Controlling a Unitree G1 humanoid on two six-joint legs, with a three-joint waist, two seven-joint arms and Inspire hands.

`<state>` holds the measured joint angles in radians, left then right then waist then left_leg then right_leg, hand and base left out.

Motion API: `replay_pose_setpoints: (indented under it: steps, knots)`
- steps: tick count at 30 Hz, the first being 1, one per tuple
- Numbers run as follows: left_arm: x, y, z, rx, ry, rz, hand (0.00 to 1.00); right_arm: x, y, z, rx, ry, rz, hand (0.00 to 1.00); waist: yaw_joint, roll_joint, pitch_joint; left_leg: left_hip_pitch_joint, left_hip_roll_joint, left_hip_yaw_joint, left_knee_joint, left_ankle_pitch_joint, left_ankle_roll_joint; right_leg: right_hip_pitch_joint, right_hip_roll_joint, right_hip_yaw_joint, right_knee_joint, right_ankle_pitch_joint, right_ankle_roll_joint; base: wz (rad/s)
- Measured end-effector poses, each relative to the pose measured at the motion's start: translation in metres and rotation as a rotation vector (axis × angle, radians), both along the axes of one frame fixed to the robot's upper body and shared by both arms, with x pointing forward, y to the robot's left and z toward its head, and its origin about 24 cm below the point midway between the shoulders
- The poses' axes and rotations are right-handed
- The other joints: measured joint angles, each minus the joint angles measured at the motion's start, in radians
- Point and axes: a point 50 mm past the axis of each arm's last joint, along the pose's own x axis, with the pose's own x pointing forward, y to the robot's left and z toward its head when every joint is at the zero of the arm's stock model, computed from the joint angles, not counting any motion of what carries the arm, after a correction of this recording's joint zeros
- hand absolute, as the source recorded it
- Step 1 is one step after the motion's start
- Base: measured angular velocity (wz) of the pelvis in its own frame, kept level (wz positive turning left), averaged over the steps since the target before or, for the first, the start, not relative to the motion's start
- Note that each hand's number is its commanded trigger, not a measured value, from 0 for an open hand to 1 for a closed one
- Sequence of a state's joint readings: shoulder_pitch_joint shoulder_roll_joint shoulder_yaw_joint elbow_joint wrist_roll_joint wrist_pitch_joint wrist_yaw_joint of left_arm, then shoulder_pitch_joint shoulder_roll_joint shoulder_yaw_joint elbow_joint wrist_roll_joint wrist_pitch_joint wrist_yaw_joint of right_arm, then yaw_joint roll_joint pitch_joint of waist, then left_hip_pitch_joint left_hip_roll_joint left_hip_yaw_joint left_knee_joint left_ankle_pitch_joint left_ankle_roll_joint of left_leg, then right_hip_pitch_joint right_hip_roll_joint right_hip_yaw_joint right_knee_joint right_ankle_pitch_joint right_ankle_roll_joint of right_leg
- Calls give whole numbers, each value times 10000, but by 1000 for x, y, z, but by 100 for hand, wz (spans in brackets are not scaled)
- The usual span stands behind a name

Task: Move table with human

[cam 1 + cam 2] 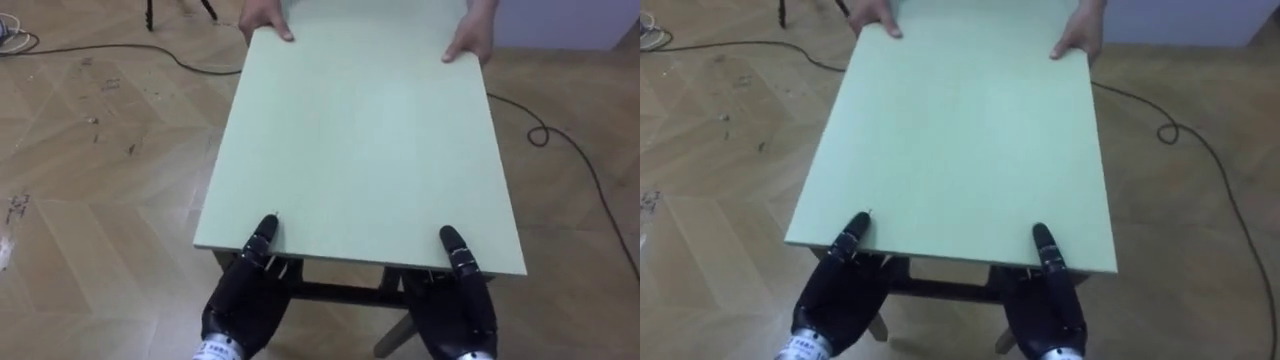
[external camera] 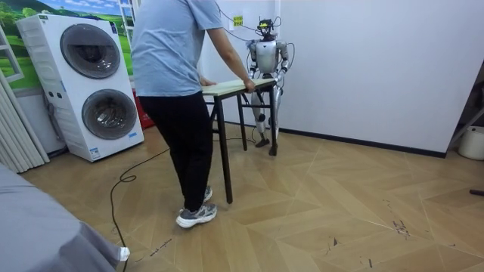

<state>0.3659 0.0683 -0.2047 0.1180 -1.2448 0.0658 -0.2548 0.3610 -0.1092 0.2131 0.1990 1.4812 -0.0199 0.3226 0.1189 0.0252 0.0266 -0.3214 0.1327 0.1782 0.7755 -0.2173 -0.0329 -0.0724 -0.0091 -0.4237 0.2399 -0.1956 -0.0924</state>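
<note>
Table (image 1: 360, 150) hangs between 2 carriers: its pale green top runs from the robot at 6 o'clock to a person (image 2: 174, 75) at 12 o'clock, with dark legs beneath. The left hand (image 1: 245, 300) clamps the near edge at about 7 o'clock, with its thumb laid flat on the top and its palm tucked below the rim. The right hand (image 1: 460, 305) does the same at 5 o'clock. (The other fingers lie under the board, so I cannot tell how tightly they curl.) The person's hands (image 1: 470, 38) grip the far edge at 11 and 1 o'clock. In the room view the person stands with feet apart as in a step. The robot is upright at the far end by a white wall, and 2 stacked washers (image 2: 98, 83) stand at 2 o'clock.

By its look the table is stiff and moderately heavy, awkward more than weighty. The smooth top could slip under a thumb, so the hold belongs at the edge near each corner, wide apart, keeping the board level. A cable (image 1: 545, 135) loops on the floor at 3 o'clock and could catch a leg.
</note>
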Motion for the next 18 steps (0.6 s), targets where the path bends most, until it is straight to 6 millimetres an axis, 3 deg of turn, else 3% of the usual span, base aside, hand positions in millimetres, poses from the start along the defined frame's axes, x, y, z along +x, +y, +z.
replay_pose_setpoints:
  steps: [3,5,6,8,9,10,11,13,14,16,17,18]
  knots:
    - [1,-1,1,-52,-20,34,100,1,-1,2,-42,-123,31,100,-452,307,5,1174,262,-171,967,-237,-135,-166,113,-618,217,-60,-132,56]
    - [2,-1,3,29,-129,21,100,1,0,2,-21,-228,40,100,-615,451,-9,2235,494,-178,522,-13,-294,-504,165,-841,634,-114,-197,31]
    - [5,-1,4,90,-183,8,100,2,0,3,23,-255,2,100,-719,460,4,2746,468,-190,-329,-244,-501,-714,109,-890,989,-158,-186,42]
    - [7,-1,4,153,-67,25,100,0,1,2,17,-227,51,100,-980,351,16,2912,182,-280,-1179,-235,-477,-1084,-47,-151,1423,-51,-242,53]
    - [6,-1,3,165,-36,17,100,-2,0,2,11,-208,47,100,-1170,330,2,3065,52,-346,-1752,-242,-479,-1327,6,542,1565,73,-355,45]
    - [6,0,4,192,-78,-16,100,-4,1,2,30,-234,60,100,-1193,316,-8,3126,-28,-418,-2123,-353,-622,-1385,111,1113,1261,285,-291,23]
    - [6,0,4,193,-139,4,100,-3,1,2,33,-303,82,100,-1148,350,7,3157,169,-446,-2286,-689,-788,-1429,206,1137,1005,466,-225,0]
    - [9,-1,5,154,-216,13,100,2,1,5,4,-458,79,100,-1065,522,64,3199,412,-456,-2673,-1334,-671,-1735,402,1115,1242,531,-220,-11]
    - [11,-1,6,153,-249,5,100,5,1,6,-3,-506,84,100,-1076,534,70,3248,418,-438,-2935,-1489,-652,-1896,406,1113,1408,533,-224,-4]
    - [23,-7,11,158,-416,-117,100,17,-4,11,-90,-800,20,100,-984,536,77,3378,206,-408,-4038,-1974,-473,-2851,206,1086,2233,668,-219,-3]
    - [27,-8,12,169,-463,-173,100,19,-5,12,-135,-860,57,100,-852,490,115,3415,101,-402,-4257,-2013,-384,-3177,55,1043,2655,779,-215,-28]
    - [34,-9,12,204,-518,-159,100,26,-7,13,-245,-939,45,100,-770,335,267,3544,-216,-514,-4499,-1942,-18,-4082,-430,784,3998,1135,-184,-32]
